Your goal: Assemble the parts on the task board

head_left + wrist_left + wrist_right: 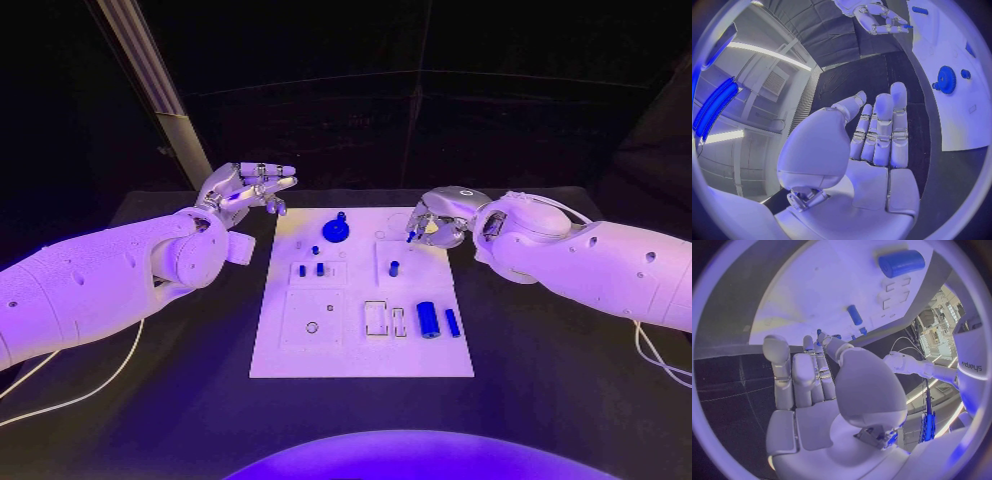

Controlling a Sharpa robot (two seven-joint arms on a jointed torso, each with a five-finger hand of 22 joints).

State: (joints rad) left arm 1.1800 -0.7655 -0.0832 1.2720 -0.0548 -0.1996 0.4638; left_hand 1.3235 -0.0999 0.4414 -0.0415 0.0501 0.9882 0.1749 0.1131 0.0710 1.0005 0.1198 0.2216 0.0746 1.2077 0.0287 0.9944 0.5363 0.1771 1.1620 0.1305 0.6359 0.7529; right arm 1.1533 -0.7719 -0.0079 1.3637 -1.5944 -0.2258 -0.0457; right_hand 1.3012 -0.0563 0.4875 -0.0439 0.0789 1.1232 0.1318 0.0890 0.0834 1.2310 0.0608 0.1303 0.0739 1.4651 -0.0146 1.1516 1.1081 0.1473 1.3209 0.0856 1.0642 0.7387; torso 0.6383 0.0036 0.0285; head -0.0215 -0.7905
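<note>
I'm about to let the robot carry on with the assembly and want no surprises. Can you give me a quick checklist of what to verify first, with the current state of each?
1. Left hand free of parts: ok. It hangs beside the board's far left corner, fingers extended, palm bare in the left wrist view.
2. Right hand holding a part: cannot tell. Something small and blue shows at its fingertips, but the grip is not plain.
3. Task board square on the table: ok.
4. Blue gear seated at the board's far end: cannot tell.
5. Large blue cylinder and the thin blue pin lying loose near the board's right edge: ok, unobstructed.
</note>
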